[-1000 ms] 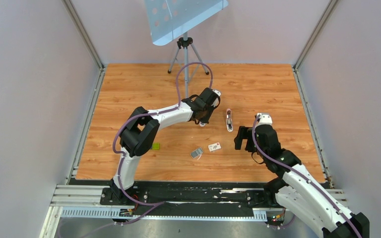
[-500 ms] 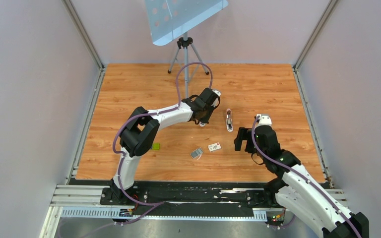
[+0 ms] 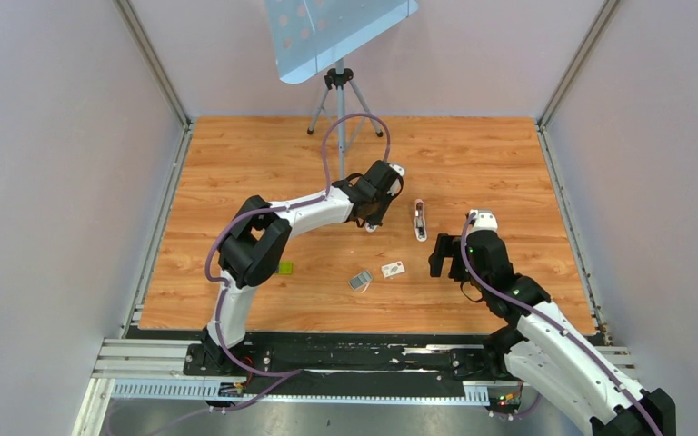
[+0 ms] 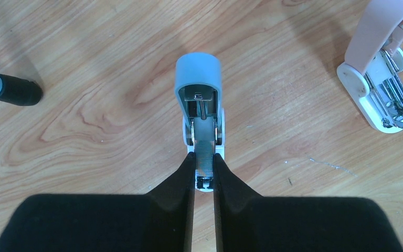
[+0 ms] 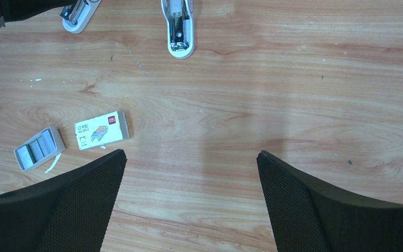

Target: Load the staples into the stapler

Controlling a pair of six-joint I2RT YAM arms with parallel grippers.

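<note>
Pale pink mini stapler with a white base [image 3: 420, 220] lies hinged open on the wooden tabletop [image 3: 236, 163] between the 2 pincers, long axis running away from the bases. Right pincer [image 5: 190, 155], spread wide and empty, faces it near end-on with the arm bent. Left pincer [image 4: 203, 157], arm stretched, wrist down, is pinched on a grey metal strip [image 4: 204, 144] in a blue-grey-capped white stapler [image 4: 198, 71] just left of the pink one.
</note>
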